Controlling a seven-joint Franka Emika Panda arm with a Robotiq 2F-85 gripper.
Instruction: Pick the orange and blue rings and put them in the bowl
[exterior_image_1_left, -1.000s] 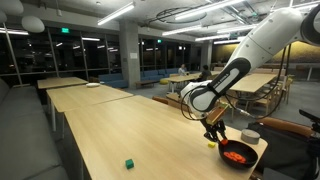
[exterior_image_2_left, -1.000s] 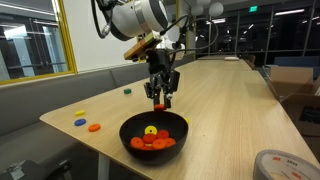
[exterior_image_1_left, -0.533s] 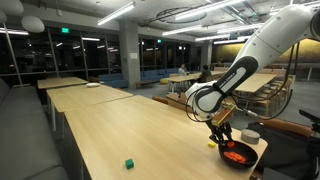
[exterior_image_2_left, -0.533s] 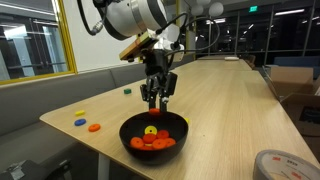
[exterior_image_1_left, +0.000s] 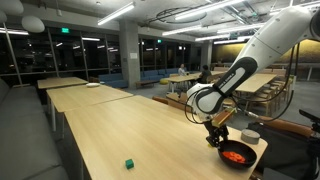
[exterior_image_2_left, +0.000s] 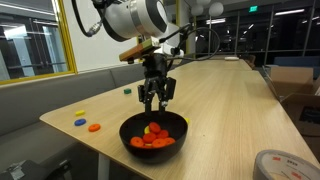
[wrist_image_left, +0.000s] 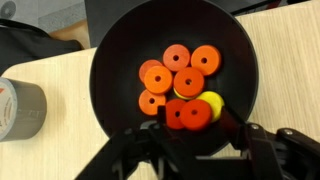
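Observation:
The black bowl stands near the table's end and holds several orange rings and a yellow one. My gripper hangs open and empty just above the bowl, its fingers either side of an orange ring lying in the pile. In both exterior views the gripper is right over the bowl. A blue ring and an orange ring lie on the table near its corner, apart from the bowl.
A yellow piece lies by the blue ring. A small green cube sits mid-table. A grey tape roll stands beside the bowl. The table edge runs close to the bowl.
My gripper held an orange ring over the bowl, opened and let it drop in. The ring now lies with the others, and the gripper has moved down slightly.

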